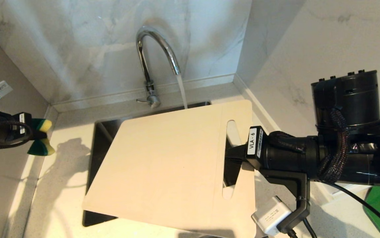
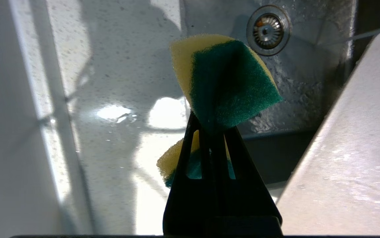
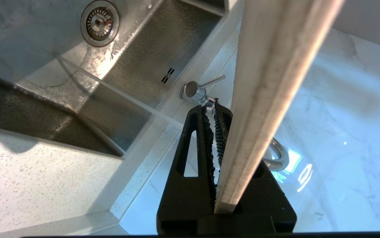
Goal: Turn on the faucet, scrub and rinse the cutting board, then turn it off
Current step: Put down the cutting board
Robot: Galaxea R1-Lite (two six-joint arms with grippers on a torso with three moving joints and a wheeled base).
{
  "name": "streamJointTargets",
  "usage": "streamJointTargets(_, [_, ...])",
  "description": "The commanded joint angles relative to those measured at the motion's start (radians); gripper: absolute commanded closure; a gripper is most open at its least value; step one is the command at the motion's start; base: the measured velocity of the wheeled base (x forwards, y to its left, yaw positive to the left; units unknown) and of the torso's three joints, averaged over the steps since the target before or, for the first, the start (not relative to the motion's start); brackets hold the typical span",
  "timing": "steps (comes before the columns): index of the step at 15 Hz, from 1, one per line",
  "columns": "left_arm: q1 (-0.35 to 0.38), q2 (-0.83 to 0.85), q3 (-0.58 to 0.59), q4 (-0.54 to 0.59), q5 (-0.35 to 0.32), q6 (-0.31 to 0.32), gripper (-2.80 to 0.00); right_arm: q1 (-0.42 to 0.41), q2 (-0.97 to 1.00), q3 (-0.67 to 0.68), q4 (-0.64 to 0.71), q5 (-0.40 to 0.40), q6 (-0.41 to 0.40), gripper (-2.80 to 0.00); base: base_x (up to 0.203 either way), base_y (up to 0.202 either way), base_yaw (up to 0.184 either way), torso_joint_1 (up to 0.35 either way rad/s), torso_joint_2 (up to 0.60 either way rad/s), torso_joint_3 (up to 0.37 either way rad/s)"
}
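Sponge (image 1: pixel 41 137), yellow and green, sits pinched in the left pincer (image 1: pixel 34 135) at the far left, hanging over the pale table (image 1: pixel 67 185) beside the sink (image 1: pixel 102 132), apart from the board. Further right, the faucet (image 1: pixel 153 56) rises behind the sink and water (image 1: pixel 182 92) runs from its spout down past the far edge of the cutting board (image 1: pixel 163 165). That board is tilted above the sink, and the right pincer (image 1: pixel 233 155) is clamped on its handle end by the cut-out.
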Motion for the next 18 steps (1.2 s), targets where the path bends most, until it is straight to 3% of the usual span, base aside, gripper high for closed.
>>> streamJointTargets(1, [0.001,-0.013,0.027,0.003,0.027,0.056,0.0,-0.001,-0.004,0.001,0.0,0.002,-0.012,0.0,0.0,0.0,0.0,0.0,0.0,0.0])
streamJointTargets(5, [0.001,-0.025,0.094,0.003,0.056,0.129,0.0,0.0,-0.003,0.001,-0.001,0.002,-0.009,0.0,0.0,0.0,0.0,0.0,0.0,0.0])
streamJointTargets(18, [0.001,-0.022,0.141,-0.005,0.043,0.119,0.0,-0.001,-0.122,0.067,-0.001,-0.005,0.037,0.0,0.0,0.0,0.0,0.0,0.0,0.0])
